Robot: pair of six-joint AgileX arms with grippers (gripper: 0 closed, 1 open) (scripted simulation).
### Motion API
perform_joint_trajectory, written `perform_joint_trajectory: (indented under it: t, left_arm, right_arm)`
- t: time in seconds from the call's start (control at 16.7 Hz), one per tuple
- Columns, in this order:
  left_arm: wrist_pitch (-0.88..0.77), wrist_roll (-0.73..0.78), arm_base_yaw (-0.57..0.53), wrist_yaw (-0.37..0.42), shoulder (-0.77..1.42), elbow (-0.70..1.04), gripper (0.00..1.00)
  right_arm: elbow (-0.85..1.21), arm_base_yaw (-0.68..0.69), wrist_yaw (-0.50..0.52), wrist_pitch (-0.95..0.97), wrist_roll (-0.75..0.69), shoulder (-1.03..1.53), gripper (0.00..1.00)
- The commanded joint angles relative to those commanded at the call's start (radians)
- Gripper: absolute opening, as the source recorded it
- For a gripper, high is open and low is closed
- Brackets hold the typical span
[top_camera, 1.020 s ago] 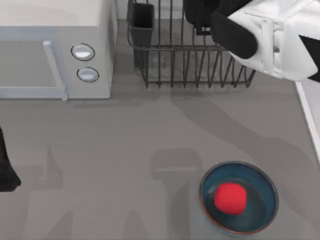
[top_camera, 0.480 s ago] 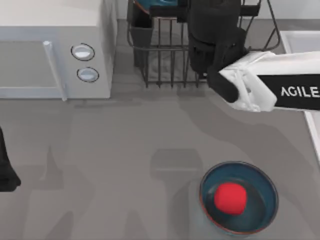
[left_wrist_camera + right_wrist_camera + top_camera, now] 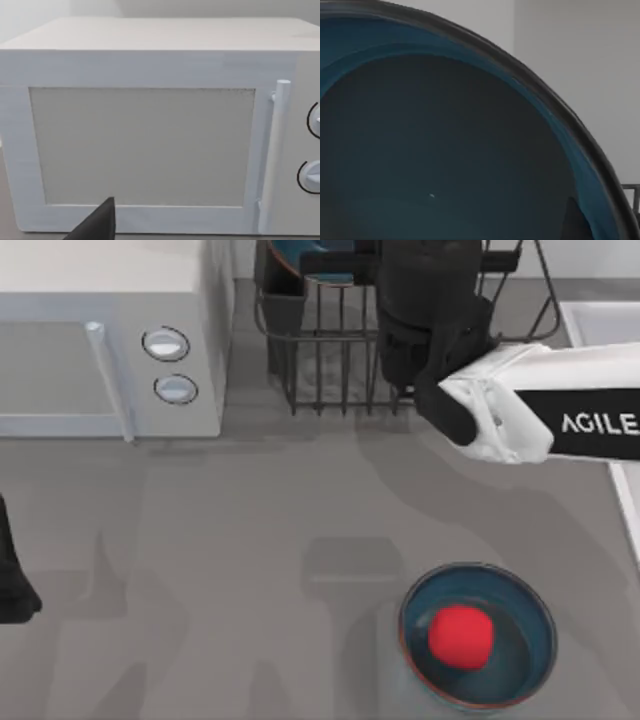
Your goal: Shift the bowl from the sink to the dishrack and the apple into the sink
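Note:
The teal-blue bowl (image 3: 300, 252) hangs over the far left part of the dark wire dishrack (image 3: 340, 390), just behind its black utensil cup (image 3: 283, 300). My right gripper (image 3: 345, 265) reaches left across the rack and is shut on the bowl's rim. In the right wrist view the bowl (image 3: 445, 150) is seen very close, from its inner side. The red apple (image 3: 461, 636) lies inside a wider dark blue bowl (image 3: 530, 640) near the table's front right. A strip of the pale sink (image 3: 600, 322) appears at the right edge. My left gripper (image 3: 10, 585) is parked at the left edge.
A white microwave (image 3: 100, 340) with two round knobs stands at the back left, facing the left wrist camera (image 3: 150, 135). Open grey table lies between the microwave, the rack and the dark blue bowl.
My right arm has swung from the rack's right side to stretch across the rack. The bowl has come into view at the rack's far left and sunk a little lower. The apple has not moved.

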Motion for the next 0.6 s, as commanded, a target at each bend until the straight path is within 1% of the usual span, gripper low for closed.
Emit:
perform_joint_trajectory:
  t: [0.54, 0.6]
  left_arm:
    - [0.0, 0.0, 0.0, 0.0, 0.0, 0.0, 1.0]
    - [0.0, 0.0, 0.0, 0.0, 0.0, 0.0, 1.0]
  right_arm:
    - [0.0, 0.0, 0.0, 0.0, 0.0, 0.0, 0.98]
    - [0.0, 0.0, 0.0, 0.0, 0.0, 0.0, 1.0]
